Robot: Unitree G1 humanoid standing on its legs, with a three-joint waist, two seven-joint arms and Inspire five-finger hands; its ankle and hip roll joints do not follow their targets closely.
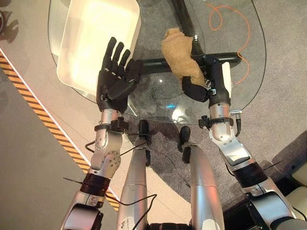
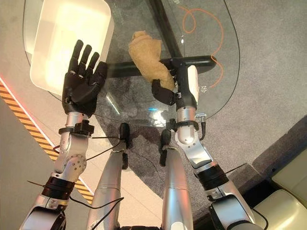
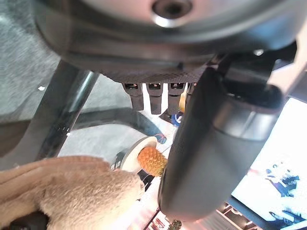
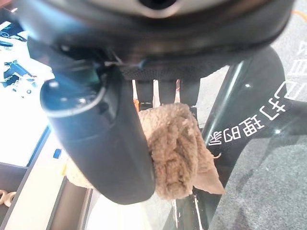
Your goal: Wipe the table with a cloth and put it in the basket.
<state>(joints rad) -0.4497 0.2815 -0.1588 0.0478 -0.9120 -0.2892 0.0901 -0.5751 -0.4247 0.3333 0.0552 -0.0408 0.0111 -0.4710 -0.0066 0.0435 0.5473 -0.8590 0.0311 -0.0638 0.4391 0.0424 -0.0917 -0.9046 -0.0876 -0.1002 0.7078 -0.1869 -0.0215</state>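
Note:
A tan terry cloth (image 1: pixel 178 53) is held bunched above the glass table (image 1: pixel 240 81), near its middle. My right hand (image 1: pixel 204 82) is shut on the cloth's near end, thumb wrapped over it; the right wrist view shows the cloth (image 4: pixel 177 148) pinched between thumb and fingers. My left hand (image 1: pixel 115 76) hovers open over the table's left part, fingers straight and spread, holding nothing. A white basket (image 1: pixel 76 52) stands at the table's far left, just beyond the left hand's fingertips.
The round glass table rests on a black frame bar (image 1: pixel 153 62) that shows through the top. An orange line (image 1: pixel 225 19) loops on the glass. A yellow-black striped floor line (image 1: pixel 43 120) runs at the left.

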